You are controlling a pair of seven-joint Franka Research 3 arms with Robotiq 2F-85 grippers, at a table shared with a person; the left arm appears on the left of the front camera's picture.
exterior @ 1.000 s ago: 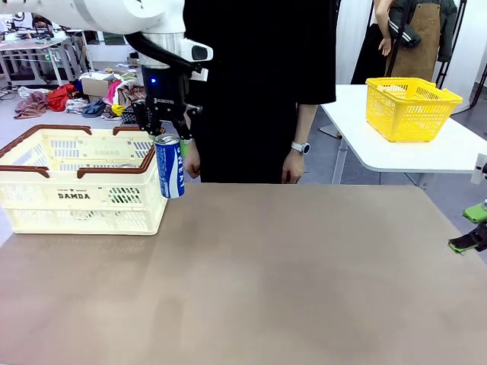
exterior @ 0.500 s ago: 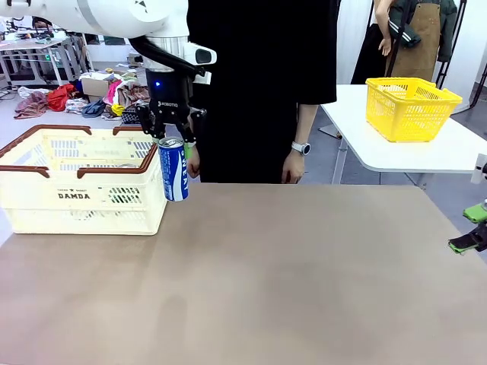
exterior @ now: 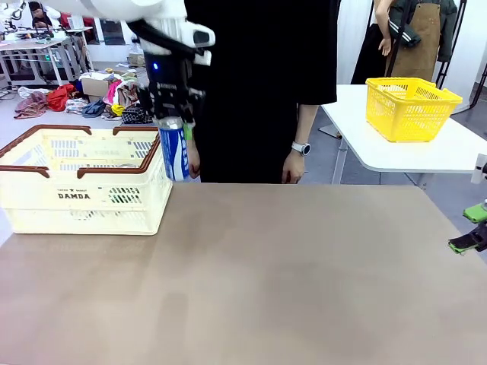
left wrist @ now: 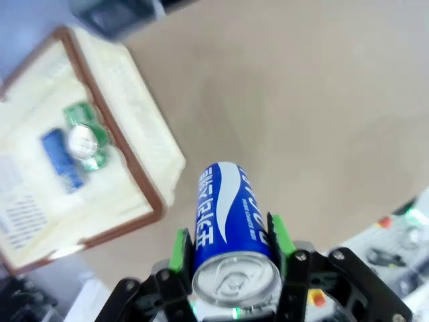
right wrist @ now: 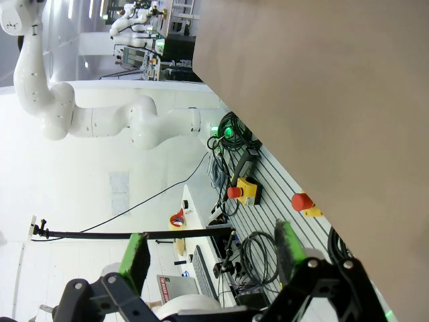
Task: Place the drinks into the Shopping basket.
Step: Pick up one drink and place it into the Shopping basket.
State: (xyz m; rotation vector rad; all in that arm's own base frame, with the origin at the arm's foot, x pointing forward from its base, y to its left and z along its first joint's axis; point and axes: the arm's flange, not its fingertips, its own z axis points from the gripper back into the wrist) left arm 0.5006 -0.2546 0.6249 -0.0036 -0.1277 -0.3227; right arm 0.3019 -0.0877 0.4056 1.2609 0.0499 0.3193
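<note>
While its jaws clamp the blue can [exterior: 174,153], left gripper [exterior: 173,122] points down beside Shopping basket [exterior: 82,199]; right gripper [right wrist: 212,251] jaws wide

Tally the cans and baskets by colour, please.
Blue cans: 2, one in the left gripper as the held blue can, one blue can in the basket
Green can: 1
Cream Shopping basket: 1
Yellow basket: 1
Total: 5

Blue can [exterior: 174,153], white print: upright, airborne beside the basket's right rim; green can [left wrist: 86,139]: inside the cream Shopping basket [exterior: 46,196], brown-rimmed, "DAMDA" side.
</note>
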